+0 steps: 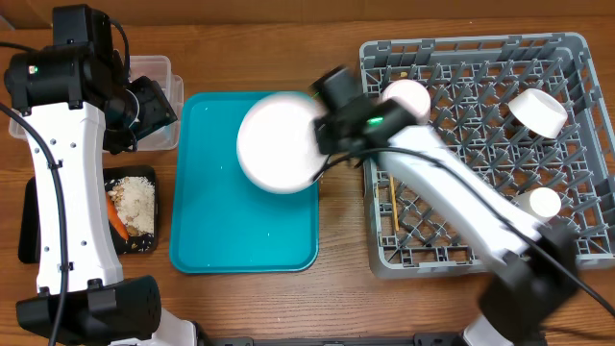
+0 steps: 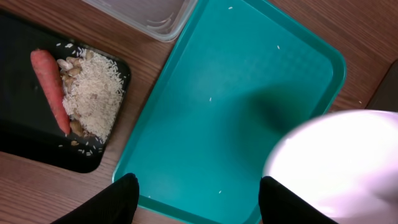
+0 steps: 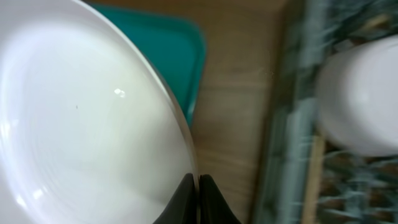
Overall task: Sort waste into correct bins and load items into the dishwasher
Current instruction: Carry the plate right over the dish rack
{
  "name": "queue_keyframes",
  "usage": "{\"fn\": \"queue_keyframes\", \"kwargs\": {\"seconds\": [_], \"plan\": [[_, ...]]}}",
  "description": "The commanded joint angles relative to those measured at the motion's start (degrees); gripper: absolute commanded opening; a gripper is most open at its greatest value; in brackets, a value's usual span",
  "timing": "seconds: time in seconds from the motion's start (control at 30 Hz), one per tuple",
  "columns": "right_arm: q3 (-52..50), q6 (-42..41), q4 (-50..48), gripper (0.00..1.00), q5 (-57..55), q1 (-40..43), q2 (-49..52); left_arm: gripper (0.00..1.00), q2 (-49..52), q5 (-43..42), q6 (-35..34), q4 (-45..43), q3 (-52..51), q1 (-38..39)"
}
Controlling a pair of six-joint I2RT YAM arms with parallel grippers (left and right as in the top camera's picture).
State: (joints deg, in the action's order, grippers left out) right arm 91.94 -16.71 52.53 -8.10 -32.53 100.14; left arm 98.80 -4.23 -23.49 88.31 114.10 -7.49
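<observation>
My right gripper [image 1: 322, 130] is shut on the rim of the white round plate [image 1: 281, 142] and holds it above the right part of the teal tray [image 1: 211, 221]; the right wrist view shows the plate [image 3: 87, 124] pinched between the fingers [image 3: 198, 186]. My left gripper [image 2: 196, 199] is open and empty above the tray's left side, near the clear tub [image 1: 159, 77]. The black tray [image 1: 144, 240] holds the carrot [image 2: 51, 87] and beige scraps [image 2: 93, 93]. The grey dish rack [image 1: 480, 144] holds two white bowls [image 1: 538, 111], [image 1: 408, 96], a cup [image 1: 544, 204] and chopsticks [image 1: 392, 204].
The teal tray [image 2: 249, 93] carries only a few crumbs. The dish rack's left wall [image 3: 292, 124] stands just right of the plate. Bare wooden table [image 1: 336, 288] lies in front of the tray and rack.
</observation>
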Motion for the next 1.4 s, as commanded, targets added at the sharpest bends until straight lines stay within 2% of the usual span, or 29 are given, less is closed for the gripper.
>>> {"fn": "queue_keyframes", "kwargs": {"seconds": [0.0,0.1,0.2,0.33,0.53,0.67,1.1,1.37], "plan": [[1.5,6.9,0.8,0.04,-13.4,5.6,-6.8,0.64,0.2,0.4,0.8,-0.1,0.7,0.4],[1.5,11.5,0.9,0.04,-27.6,10.4,-8.9,0.64,0.2,0.4,0.8,-0.1,0.7,0.4],[1.4,12.5,-1.4,0.04,-44.3,15.8,-8.5,0.64,0.2,0.4,0.8,-0.3,0.7,0.4],[1.4,12.4,-5.9,0.04,-52.2,22.3,-6.8,0.64,0.2,0.4,0.8,-0.3,0.7,0.4],[1.0,10.4,-7.3,0.04,-52.7,29.9,-3.6,0.64,0.2,0.4,0.8,-0.3,0.7,0.4],[0.7,7.0,-5.4,0.04,-52.2,31.3,-0.2,0.64,0.2,0.4,0.8,-0.3,0.7,0.4],[-7.2,3.4,-4.2,0.04,-47.2,29.4,2.6,0.65,0.2,0.4,0.8,-0.7,0.7,0.4],[-7.1,3.1,-3.5,0.04,-47.2,22.5,2.4,0.65,0.2,0.4,0.8,-0.7,0.7,0.4]]}}
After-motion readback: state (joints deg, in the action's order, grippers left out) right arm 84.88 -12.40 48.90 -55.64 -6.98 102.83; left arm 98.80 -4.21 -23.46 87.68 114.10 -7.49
